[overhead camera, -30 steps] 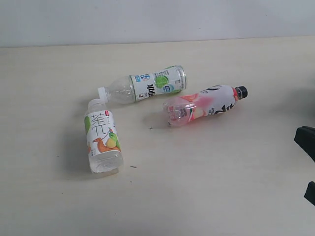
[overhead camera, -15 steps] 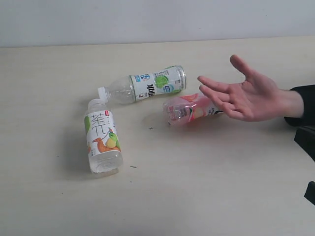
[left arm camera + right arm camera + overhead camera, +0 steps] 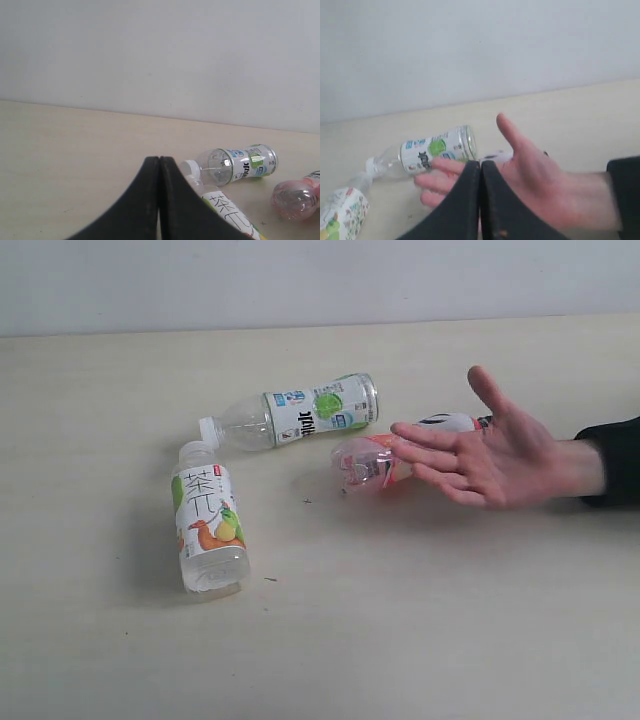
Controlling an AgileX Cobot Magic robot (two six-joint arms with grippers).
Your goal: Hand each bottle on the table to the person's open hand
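Three bottles lie on the table [image 3: 420, 620]: a fruit-label bottle [image 3: 208, 525] at the left, a lime-label bottle [image 3: 295, 413] behind it, and a pink bottle [image 3: 375, 462] partly covered by the person's open hand [image 3: 490, 455], palm up, reaching in from the right. The blue-triangle bottle is out of view. Neither gripper shows in the exterior view. My left gripper [image 3: 159, 159] is shut and empty, with the lime-label bottle [image 3: 235, 164] and the fruit-label bottle [image 3: 227, 212] beyond it. My right gripper [image 3: 481, 163] is shut and empty, just in front of the hand [image 3: 530, 175].
A pale wall [image 3: 320, 280] rises behind the table's far edge. The person's black sleeve [image 3: 615, 455] enters at the right edge. Bare tabletop [image 3: 100, 390] spreads to the left and in front of the bottles.
The hand came in from the right and has lowered over the pink bottle's cap end. The black gripper parts at the exterior view's right edge have gone out of sight. The bottles have not moved.
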